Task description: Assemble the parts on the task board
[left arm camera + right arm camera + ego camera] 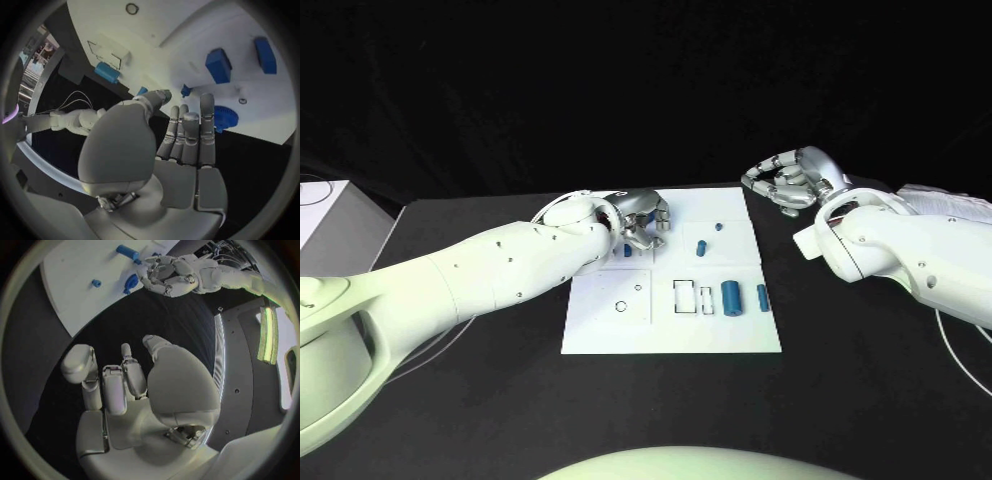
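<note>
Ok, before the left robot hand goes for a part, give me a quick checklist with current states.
1. Left robot hand holds nothing: ok, fingers apart over the white board.
2. Left hand near a part: ok, blue gear lies just past its fingertips.
3. Right robot hand off the board: ok, it hangs past the far corner.
4. Right hand free: ok, curled on nothing.
5. Blue cylinder lying loose: ok.
6. Gear seated on its peg: cannot tell.
</note>
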